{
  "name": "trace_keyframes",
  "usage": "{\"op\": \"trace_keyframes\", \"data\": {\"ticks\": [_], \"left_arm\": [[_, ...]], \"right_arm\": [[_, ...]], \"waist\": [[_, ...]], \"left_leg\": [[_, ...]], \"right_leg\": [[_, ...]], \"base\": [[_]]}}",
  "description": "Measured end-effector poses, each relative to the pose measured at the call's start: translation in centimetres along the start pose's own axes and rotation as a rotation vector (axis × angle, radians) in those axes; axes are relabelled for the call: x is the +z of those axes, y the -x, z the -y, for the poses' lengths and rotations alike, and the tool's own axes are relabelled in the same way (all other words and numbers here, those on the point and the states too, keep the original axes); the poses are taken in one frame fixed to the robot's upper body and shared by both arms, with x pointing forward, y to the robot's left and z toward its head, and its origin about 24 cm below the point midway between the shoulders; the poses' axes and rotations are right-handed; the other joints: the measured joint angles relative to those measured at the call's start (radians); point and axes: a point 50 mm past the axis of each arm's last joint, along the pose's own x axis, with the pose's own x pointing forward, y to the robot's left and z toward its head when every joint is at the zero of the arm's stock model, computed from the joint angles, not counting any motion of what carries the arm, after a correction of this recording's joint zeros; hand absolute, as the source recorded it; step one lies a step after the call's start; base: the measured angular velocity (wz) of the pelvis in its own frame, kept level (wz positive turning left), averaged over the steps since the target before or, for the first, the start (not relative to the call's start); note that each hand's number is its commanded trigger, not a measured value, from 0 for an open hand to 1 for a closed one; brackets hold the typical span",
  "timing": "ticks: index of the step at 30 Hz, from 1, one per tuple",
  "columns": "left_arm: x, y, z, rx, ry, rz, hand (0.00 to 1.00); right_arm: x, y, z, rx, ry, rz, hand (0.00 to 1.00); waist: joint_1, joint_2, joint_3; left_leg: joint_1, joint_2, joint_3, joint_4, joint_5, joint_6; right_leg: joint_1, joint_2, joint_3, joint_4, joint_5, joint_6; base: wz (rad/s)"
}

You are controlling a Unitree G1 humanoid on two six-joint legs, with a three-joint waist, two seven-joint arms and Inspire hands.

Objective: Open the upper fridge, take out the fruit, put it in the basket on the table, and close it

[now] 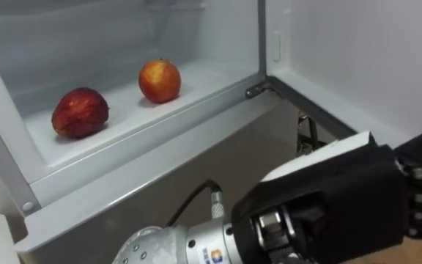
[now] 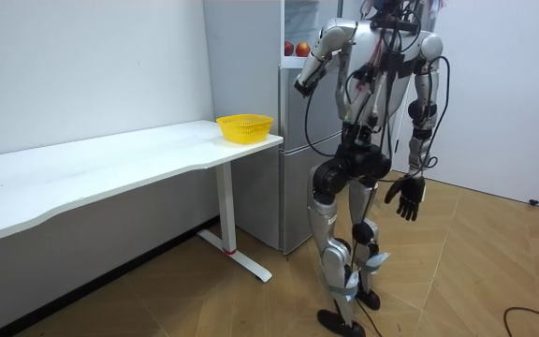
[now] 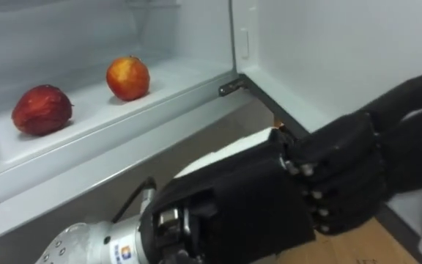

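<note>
A: Red apple [image 1: 80, 112] on the left, an orange apple [image 1: 159, 80] to its right. Both lie on the shelf [image 1: 204, 86] of the upper fridge [image 2: 290, 159], apart from each other, neither touched.

B: So nothing is retrieved yet. Where's the left hand [image 3: 269, 198]?

A: Raised before the open compartment, below the shelf's front edge and right of the apples, its back to the camera. Whether it is clenched or slack cannot be told from that side.

B: And the right hand [image 2: 406, 197]?

A: It hangs beside the robot's thigh, loose and spread, holding nothing. It looks idle, probably parked out of the way.

B: Why the left arm for the reach?

A: The robot stands at the fridge with its left shoulder nearer the opening, so that arm seems the natural choice. The orange apple sits nearer the hand and looks the likelier pick.

B: The yellow basket [image 2: 244, 127] on the table [image 2: 110, 154]?

A: Just beside the fridge. Possibly the drop-off, but that's a guess.
</note>
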Motion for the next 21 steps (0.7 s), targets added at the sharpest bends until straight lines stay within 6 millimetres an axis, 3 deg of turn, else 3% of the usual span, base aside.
{"op": "trace_keyframes", "data": {"ticks": [12, 21], "left_arm": [[0.6, -1.1, -0.5, 0.026, -0.042, 0.009, 0.00], [0.4, -1.8, -0.9, 0.049, -0.030, 0.013, 0.00]], "right_arm": [[-0.1, 0.0, 0.1, -0.011, 0.003, -0.005, 0.00], [-1.2, 0.1, 0.6, -0.021, -0.001, -0.042, 0.00]], "waist": [[-0.021, 0.018, 0.0063], [-0.019, 0.018, 0.0065]], "left_leg": [[0.000, -0.004, -0.002, 0.000, 0.000, 0.000], [0.000, -0.003, 0.000, -0.001, 0.000, 0.000]], "right_leg": [[-0.021, 0.010, 0.028, 0.018, 0.001, -0.002], [-0.021, 0.014, 0.034, 0.017, 0.002, -0.004]], "base": [[-0.06], [-0.02]]}}
